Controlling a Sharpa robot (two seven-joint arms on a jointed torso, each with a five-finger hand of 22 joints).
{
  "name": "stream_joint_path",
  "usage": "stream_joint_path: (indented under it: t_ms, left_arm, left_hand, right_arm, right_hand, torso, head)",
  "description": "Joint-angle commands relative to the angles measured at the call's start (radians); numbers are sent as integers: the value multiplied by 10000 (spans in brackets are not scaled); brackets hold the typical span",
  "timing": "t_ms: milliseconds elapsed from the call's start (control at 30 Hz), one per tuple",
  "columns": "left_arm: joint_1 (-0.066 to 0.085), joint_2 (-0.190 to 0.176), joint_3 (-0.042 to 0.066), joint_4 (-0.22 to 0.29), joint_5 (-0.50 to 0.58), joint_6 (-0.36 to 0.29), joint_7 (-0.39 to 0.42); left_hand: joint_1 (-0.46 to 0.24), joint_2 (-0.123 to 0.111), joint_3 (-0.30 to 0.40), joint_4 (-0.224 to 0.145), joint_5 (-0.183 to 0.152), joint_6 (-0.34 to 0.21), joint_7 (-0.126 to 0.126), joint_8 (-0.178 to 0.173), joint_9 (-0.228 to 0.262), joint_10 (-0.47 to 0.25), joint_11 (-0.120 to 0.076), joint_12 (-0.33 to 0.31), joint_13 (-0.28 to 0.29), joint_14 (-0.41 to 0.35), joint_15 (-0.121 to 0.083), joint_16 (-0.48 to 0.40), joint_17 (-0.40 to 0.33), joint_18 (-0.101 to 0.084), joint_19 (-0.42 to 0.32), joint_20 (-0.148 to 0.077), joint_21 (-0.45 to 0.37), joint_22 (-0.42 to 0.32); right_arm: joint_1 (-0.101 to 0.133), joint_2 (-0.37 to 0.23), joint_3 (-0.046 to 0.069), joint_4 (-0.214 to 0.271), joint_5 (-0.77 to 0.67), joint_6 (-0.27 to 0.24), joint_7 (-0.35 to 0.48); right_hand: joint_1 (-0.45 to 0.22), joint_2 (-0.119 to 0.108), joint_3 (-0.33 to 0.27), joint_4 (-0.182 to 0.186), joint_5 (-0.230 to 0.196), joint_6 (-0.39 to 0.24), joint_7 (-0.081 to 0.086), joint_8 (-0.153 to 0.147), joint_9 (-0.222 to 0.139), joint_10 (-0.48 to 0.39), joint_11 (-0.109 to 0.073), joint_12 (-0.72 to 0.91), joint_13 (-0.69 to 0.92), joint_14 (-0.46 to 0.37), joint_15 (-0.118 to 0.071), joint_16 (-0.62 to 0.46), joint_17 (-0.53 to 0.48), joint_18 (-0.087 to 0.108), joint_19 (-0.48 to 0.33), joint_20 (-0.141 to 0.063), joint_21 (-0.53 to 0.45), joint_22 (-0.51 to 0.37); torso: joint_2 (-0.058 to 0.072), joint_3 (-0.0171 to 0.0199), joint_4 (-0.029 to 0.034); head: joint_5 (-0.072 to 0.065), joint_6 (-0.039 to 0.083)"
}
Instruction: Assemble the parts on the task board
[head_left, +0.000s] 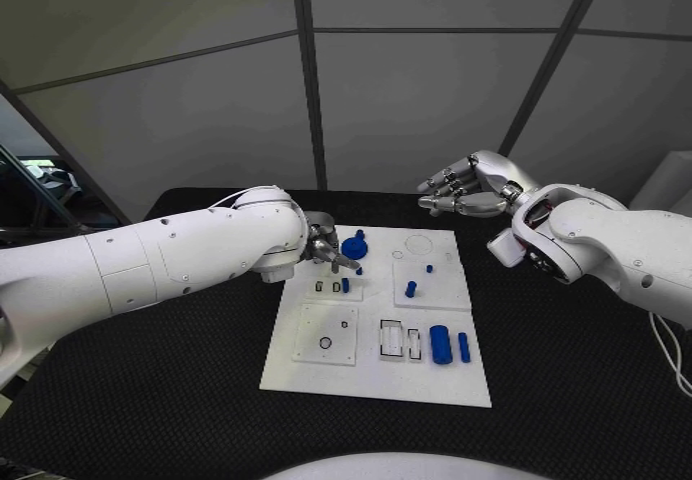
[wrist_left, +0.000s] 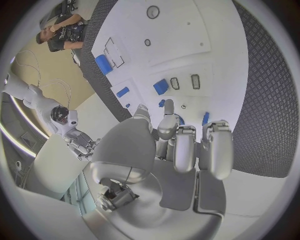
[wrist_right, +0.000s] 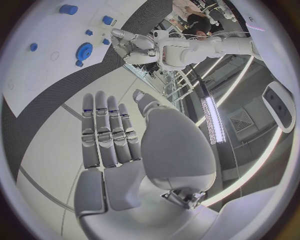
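Your left hand (head_left: 326, 250) sits low over the far-left part of the board (head_left: 378, 384), fingers curled down. The blue gear (head_left: 355, 243) is beside it, not at its fingertips. It is not pinched: the wrist camera shows the fingers (wrist_left: 185, 147) bent over the board with small blue pieces just beyond them. Your right hand (head_left: 469, 190) hangs off the far edge of the board, released, fingers (wrist_right: 106, 131) straight and holding nothing.

The step looks like reaching for a small blue piece. Open the fingers around it first, then close gently before any lift. Keep the piece upright and lower it straight, since a tilt will likely jam it. Mind the small peg (head_left: 345, 285) just nearside of your fingers. The 2 cylinders (head_left: 440, 343) lie well off toward you and can wait.
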Motion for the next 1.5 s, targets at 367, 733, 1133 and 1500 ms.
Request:
stream_joint_path:
  t_ms: [367,733,1133,1500]
  left_arm:
    - [6,305,-4,-431,-177,715,-141]
    - [-8,510,-16,-678,-178,1240,-189]
    - [-45,638,-75,-827,-178,1626,-229]
    - [-73,733,-103,-875,-178,1666,-241]
  left_hand:
    - [-123,15,-87,11,-25,-68,-23,13,51,-12,-5,2,22,843,-9,49,2047,-336,284,57,83,940]
    - [-91,35,-95,-20,-13,-76,-25,26,91,-45,-7,-27,-9,840,-11,43,2041,-332,272,58,75,925]
    - [-53,72,-91,-42,-2,-89,-25,37,133,-61,-7,-29,-9,841,-11,44,2043,-333,273,59,80,936]
    - [16,151,-77,-77,4,-81,-37,81,227,-57,-15,4,31,841,-15,44,2045,-336,275,59,89,958]
  right_arm:
    - [25,70,7,-48,-64,86,6]
    - [25,83,7,-57,-65,98,-22]
    - [25,152,6,-103,-65,132,-38]
    - [24,210,5,-138,-65,175,-57]
  right_hand:
    - [-19,-2,-72,-5,130,-23,19,-43,0,-34,66,-29,-32,-61,18,-88,-21,24,21,89,-106,-43]
    - [-19,9,-89,-1,193,-24,20,-37,3,-35,68,-23,-49,-53,20,-113,-24,28,37,94,-140,-66]
    - [-26,13,-101,4,223,-24,21,-34,5,-35,68,-20,-57,-47,20,-125,-26,29,47,97,-157,-77]
    - [-36,18,-115,13,256,-24,21,-30,6,-37,69,-17,-67,-42,22,-140,-28,30,57,99,-177,-91]
  torso:
    - [15,-10,-7]
    - [17,-8,-10]
    - [24,-6,5]
    - [32,-9,4]
  head:
    - [16,-76]
    - [34,-145]
    - [8,-203]
    - [21,-272]
